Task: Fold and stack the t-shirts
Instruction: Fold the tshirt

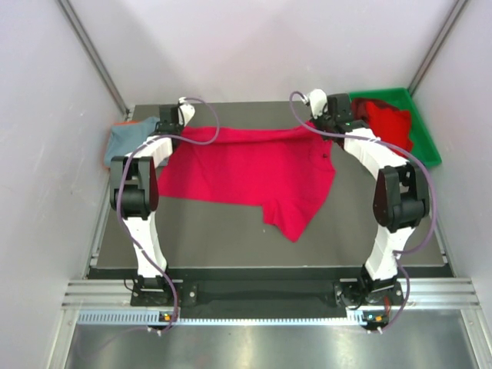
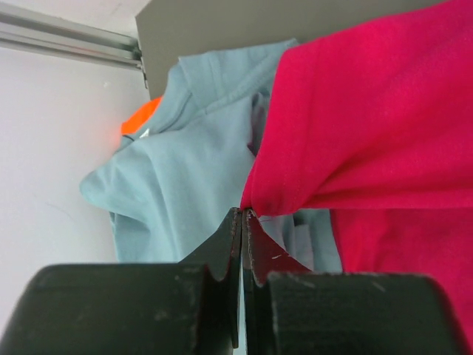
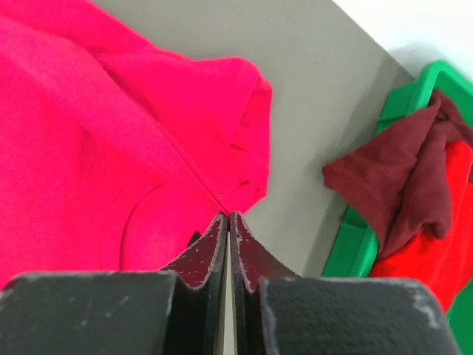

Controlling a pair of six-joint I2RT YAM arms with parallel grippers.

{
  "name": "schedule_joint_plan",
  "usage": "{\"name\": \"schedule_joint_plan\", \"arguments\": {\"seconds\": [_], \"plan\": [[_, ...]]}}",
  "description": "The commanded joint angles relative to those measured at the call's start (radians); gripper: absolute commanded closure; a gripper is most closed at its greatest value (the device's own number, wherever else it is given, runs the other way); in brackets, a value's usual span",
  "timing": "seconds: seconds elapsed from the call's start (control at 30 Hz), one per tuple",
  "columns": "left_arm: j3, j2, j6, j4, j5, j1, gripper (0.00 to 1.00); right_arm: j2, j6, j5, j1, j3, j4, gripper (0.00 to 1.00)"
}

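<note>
A bright red t-shirt [image 1: 254,169] lies spread across the dark table, and both grippers pinch its far edge. My left gripper [image 1: 181,131] is shut on the shirt's far left corner; the left wrist view shows the red cloth [image 2: 369,126] bunched at the closed fingertips of that gripper [image 2: 244,212]. My right gripper [image 1: 314,125] is shut on the far right edge, with a fold of the red t-shirt [image 3: 111,148] caught at its tips [image 3: 229,214]. A grey-blue t-shirt [image 1: 127,140] lies folded at the table's left edge, under and behind the red corner [image 2: 185,170].
A green bin [image 1: 421,127] at the back right holds a dark red shirt [image 3: 399,177] draped over its rim and a brighter red one [image 3: 436,244]. Something orange [image 2: 140,117] shows beneath the grey-blue shirt. White walls close in on both sides.
</note>
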State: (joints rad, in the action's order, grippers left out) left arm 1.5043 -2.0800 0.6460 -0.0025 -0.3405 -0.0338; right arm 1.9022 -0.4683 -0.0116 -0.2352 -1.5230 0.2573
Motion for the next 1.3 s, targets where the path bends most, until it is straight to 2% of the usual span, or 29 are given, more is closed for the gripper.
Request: {"name": "schedule_joint_plan", "arguments": {"seconds": [0.0,0.9,1.27], "plan": [[-0.015,0.075,-0.022,-0.025,0.011,0.006,1.00,-0.097,0.003,0.007,-0.013,0.021,-0.013,1.00],[-0.098,0.081,-0.072,-0.068,0.006,0.006,1.00,-0.129,-0.020,0.007,-0.023,0.153,0.000,1.00],[-0.069,0.046,-0.091,-0.106,-0.008,0.006,1.00,-0.107,-0.030,0.007,-0.026,0.169,-0.007,1.00]]}}
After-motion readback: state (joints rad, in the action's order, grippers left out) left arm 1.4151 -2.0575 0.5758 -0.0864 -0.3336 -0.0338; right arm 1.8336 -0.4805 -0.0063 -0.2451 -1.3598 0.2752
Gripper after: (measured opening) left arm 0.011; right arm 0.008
